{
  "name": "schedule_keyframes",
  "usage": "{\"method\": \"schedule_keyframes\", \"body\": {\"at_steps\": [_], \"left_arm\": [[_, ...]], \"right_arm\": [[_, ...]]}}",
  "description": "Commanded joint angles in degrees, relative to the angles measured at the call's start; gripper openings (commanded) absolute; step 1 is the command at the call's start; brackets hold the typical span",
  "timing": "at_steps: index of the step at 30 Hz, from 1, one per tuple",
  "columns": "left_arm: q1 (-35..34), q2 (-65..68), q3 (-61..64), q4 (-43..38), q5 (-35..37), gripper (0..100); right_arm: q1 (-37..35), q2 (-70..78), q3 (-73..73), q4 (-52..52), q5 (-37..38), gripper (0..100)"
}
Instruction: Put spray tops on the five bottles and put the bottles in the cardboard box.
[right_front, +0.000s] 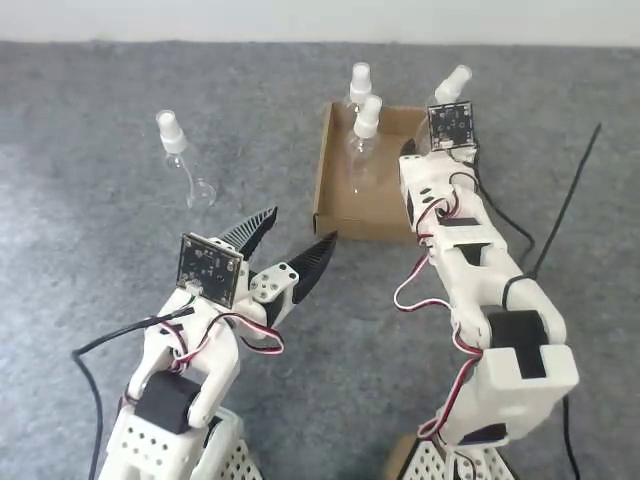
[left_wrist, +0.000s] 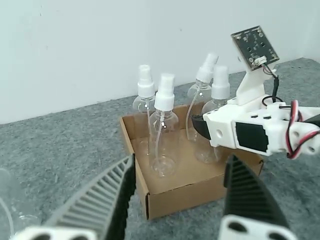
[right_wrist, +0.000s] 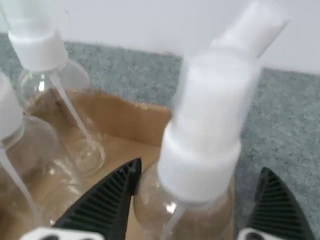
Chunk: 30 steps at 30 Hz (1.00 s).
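- Grey and carpet-like, the bench (right_front: 80, 250) runs back to a pale wall (left_wrist: 75, 45), with the cardboard box (right_front: 325, 170) toward its far side.
- The tilted bottle (right_wrist: 200, 150), spray top on, leans at the box's far right corner, behind the upright bottle between the fingers of the right pincer (right_wrist: 200, 170).
- That pincer is spread wide. One finger sits close to the bottle, while bench shows between the bottle and the other, so it straddles the bottle rather than clamping it.
- Whether the tilted bottle's base stands inside the box wall cannot be told.
- Three upright bottles (left_wrist: 164, 130), all capped, stand in the box or right at it, just beside the tilted one.
- The lone bottle (right_front: 185, 170), also capped, stands on the bench well apart from the box, on the left arm's side.
- The left pincer (right_front: 302, 225) hangs partly open and empty above the bench, between the lone bottle and the box's near corner.
- The step in hand looks like grasping the upright bottle between the right pincer's fingers.
- To do that well, the right arm should make sure the bottle is well between the fingers before closing them, then lift straight up so a finger does not catch the neighbours.
- The lone bottle is probably next for the left pincer, which should grasp it low on the body.
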Motion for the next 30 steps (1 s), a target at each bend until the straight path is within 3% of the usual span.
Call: {"method": "schedule_keyframes", "body": {"at_steps": [1, 12, 20, 30], "left_arm": [[0.0, 0.44, -0.48, -1.49, -0.35, 26], [0.0, 0.44, -0.48, -1.49, -0.35, 26], [-0.09, 0.26, -0.48, -1.49, -0.35, 26], [-0.18, 0.35, -0.48, -1.49, -0.35, 26]], "right_arm": [[0.4, -4.62, -1.14, 0.48, 0.18, 32.9], [0.48, -5.23, -2.02, 0.92, 0.26, 33.0], [0.31, -6.9, -2.37, 3.82, 0.26, 46.5], [0.4, -11.3, -2.11, 6.02, 0.26, 46.5]]}}
